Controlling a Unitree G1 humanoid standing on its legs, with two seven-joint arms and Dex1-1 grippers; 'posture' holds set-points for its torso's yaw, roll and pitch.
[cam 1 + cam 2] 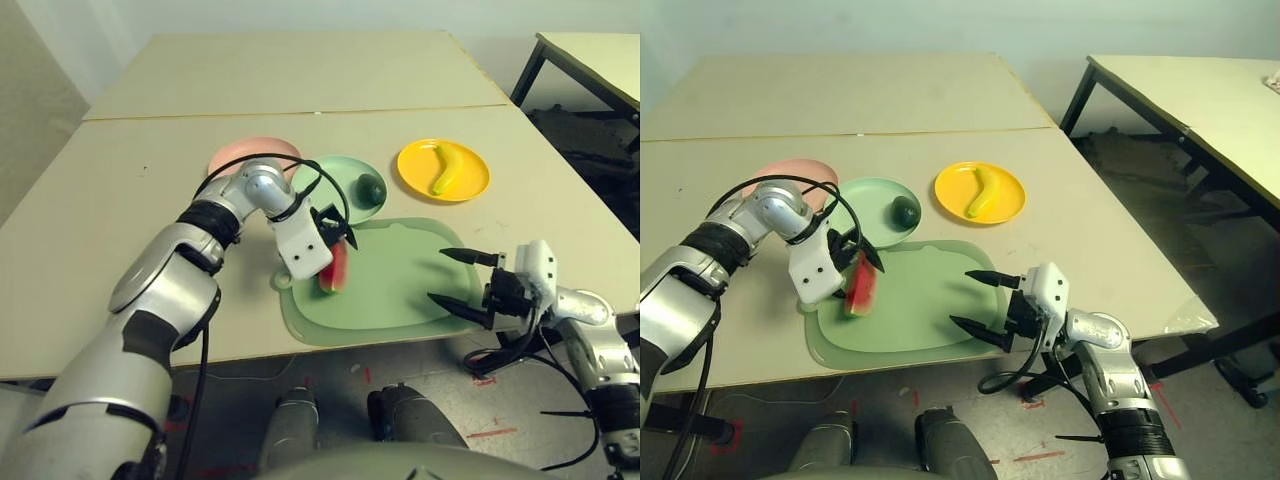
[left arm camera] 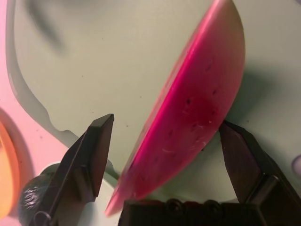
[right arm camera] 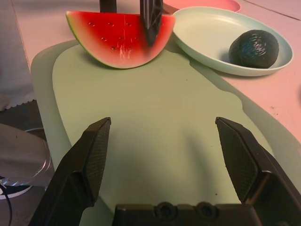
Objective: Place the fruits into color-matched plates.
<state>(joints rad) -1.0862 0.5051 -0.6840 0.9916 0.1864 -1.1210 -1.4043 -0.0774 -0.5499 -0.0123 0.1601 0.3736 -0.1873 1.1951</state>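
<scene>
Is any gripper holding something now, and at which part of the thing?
The left gripper straddles the watermelon wedge across its flat red faces near the top edge, but the fingers are not closed on it. The right gripper is open and holds nothing.

Both head cameras look forward and down over the worktop (image 1: 120, 190) from above. Each wrist camera looks closely along its own jaws; both share the watermelon wedge (image 3: 120, 41) on the cutting mat (image 3: 155, 122).

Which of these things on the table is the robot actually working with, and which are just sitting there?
Part of the job: watermelon wedge, banana, avocado, pink plate, green plate, yellow plate, left gripper.

Just lying about: cutting mat, second table.
</scene>
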